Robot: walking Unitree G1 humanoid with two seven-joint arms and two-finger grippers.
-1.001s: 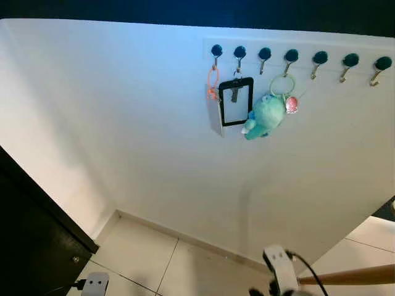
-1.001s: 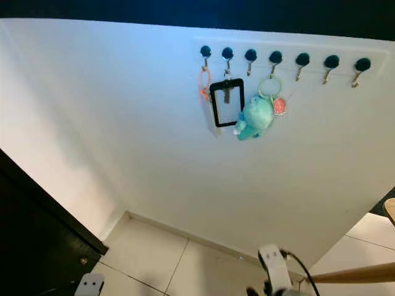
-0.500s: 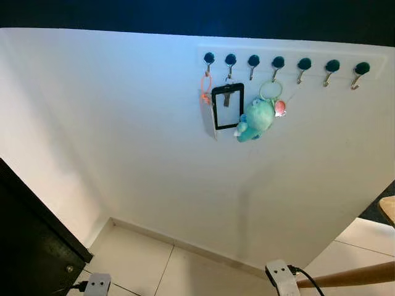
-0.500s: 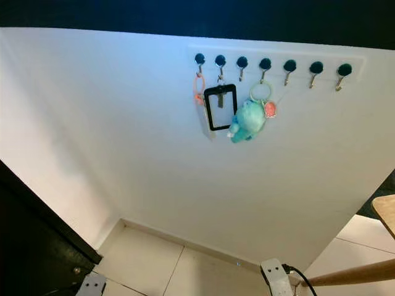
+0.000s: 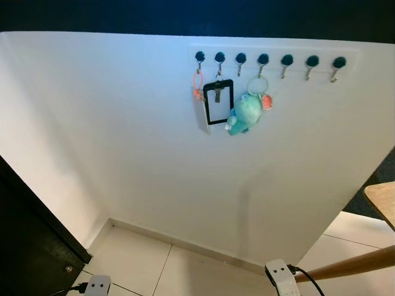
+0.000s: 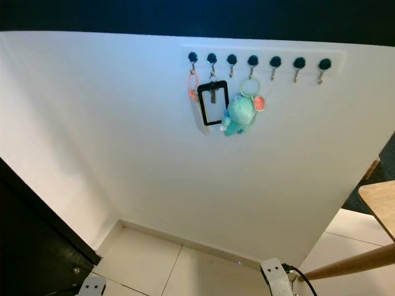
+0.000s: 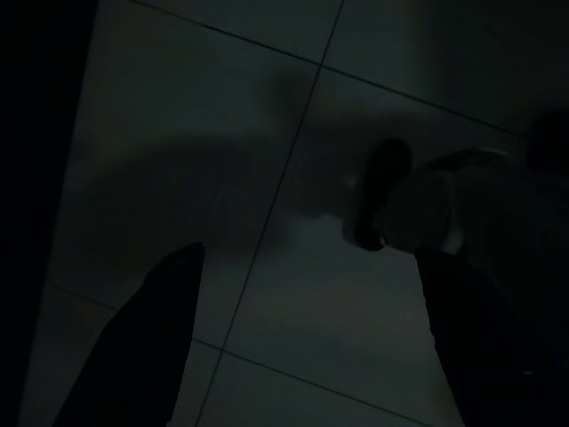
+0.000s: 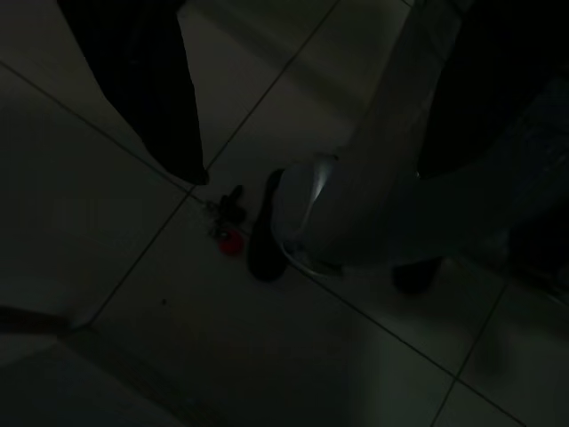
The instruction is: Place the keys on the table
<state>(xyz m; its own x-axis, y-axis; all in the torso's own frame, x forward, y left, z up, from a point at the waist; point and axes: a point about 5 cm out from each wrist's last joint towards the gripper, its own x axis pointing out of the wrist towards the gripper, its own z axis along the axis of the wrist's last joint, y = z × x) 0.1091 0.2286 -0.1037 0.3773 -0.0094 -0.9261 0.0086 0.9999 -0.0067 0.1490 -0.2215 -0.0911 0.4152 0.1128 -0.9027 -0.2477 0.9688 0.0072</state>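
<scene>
A rack of dark-knobbed hooks [image 5: 265, 60] runs high on the white wall. From it hang an orange ring with a white card [image 5: 198, 92], a black-framed badge holder with a key [image 5: 218, 100], and a teal plush keychain [image 5: 242, 113] on a green ring with a pink charm. The wooden table [image 5: 382, 200] juts in at the right edge on an angled leg [image 5: 345, 266]. Both arms hang low. In the dark wrist views, my left gripper [image 7: 308, 256] and right gripper [image 8: 311, 171] are open over floor tiles, holding nothing.
A dark cabinet [image 5: 31, 246] stands at the lower left against the wall. Pale floor tiles [image 5: 142, 265] meet the wall's skirting below the rack. A white robot foot [image 8: 338, 213] shows in the right wrist view.
The camera has shifted, so the hook rack sits further left in the picture and more of the table shows at the right. The hanging things have not moved.
</scene>
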